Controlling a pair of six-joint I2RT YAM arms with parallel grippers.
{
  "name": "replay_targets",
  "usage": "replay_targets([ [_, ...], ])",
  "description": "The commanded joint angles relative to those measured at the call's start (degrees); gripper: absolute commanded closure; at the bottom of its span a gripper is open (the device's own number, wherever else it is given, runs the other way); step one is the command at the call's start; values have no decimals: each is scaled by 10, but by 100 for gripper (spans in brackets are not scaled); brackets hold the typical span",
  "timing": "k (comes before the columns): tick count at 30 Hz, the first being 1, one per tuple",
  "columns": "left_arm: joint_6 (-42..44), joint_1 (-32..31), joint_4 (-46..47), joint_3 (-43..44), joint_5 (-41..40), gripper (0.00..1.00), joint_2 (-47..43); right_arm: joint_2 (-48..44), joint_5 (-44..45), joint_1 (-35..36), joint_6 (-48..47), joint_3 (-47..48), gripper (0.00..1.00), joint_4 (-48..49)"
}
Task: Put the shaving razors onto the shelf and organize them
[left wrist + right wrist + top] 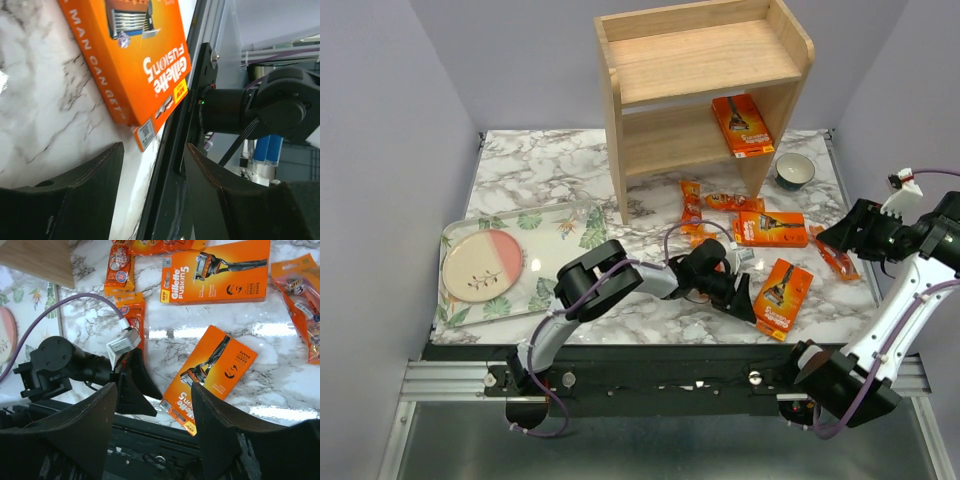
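The wooden shelf (700, 60) stands at the back with one orange razor pack (742, 125) on its lower tier. Other razor packs lie on the marble: three narrow ones (691, 205) (732, 202), a wide card (770, 228), a blister pack (835, 255), and a wide card (783, 297) at the front edge. My left gripper (740, 295) is open and empty, low beside that front card (135, 60), its fingers (75, 190) apart. My right gripper (848, 235) is open and empty, held above the packs; its view shows the front card (210, 375) and the left gripper (132, 385).
A leaf-print tray (570, 215) holding a pink-and-cream plate (480, 265) sits at the left. A small dark bowl (794, 170) stands by the shelf's right foot. The front card lies right at the table's near edge, by the black rail (170, 150).
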Motion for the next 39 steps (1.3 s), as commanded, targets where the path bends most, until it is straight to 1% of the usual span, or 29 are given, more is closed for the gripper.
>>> replay_targets([
  [1,-50,-23,27,13,-26,40,43,-29,-20,-1,-37,1,31,-25],
  [2,-58,-24,27,15,-28,44,51,-31,-17,-1,-37,-2,31,-24],
  [4,-64,-25,30,16,-30,49,56,-30,-14,-1,-37,-3,31,-23],
  [5,-70,-25,31,16,-30,53,60,-28,-15,-1,-37,-2,31,-24],
  [7,-74,-23,30,16,-31,55,62,-29,-16,-1,-36,2,31,-26],
  [9,-74,-21,32,18,-30,70,64,-35,-20,-1,-31,1,31,-25],
  [10,-74,-17,34,18,-28,73,62,-38,-22,-1,-30,-1,31,-21],
  [11,-75,-15,37,17,-26,80,60,-41,-26,-1,-25,-3,31,-18],
  [14,-86,-4,55,4,-27,82,47,-49,-54,-1,-11,-15,31,-3],
  [15,-86,-1,69,0,-30,83,40,-51,-66,-1,-3,-21,31,15],
  [16,-79,1,77,-11,-36,85,33,-53,-85,-1,10,-41,31,31],
  [17,-71,3,84,-15,-41,97,16,-54,-95,0,46,-53,31,49],
  [18,-61,5,93,-20,-44,100,6,-53,-105,0,68,-69,31,67],
  [19,-50,6,98,-24,-41,100,-1,-47,-120,2,90,-84,32,105],
  [20,-47,7,104,-27,-38,100,-17,-42,-121,14,134,-114,32,123],
  [21,-56,11,133,-32,-37,100,-24,-35,-119,24,152,-126,33,140],
  [24,-102,19,199,-71,-48,100,-56,-4,-107,78,208,-156,34,186],
  [26,-130,29,218,-98,-68,100,-75,11,-99,116,245,-166,34,218],
  [28,-161,43,246,-123,-86,100,-88,19,-84,130,269,-186,34,245],
  [30,-196,52,247,-137,-110,100,-104,33,-74,134,299,-211,34,250],
  [34,-232,76,220,-157,-137,100,-125,65,-36,133,309,-254,34,208],
  [39,-235,86,208,-150,-138,100,-120,59,-15,133,356,-319,33,190],
])
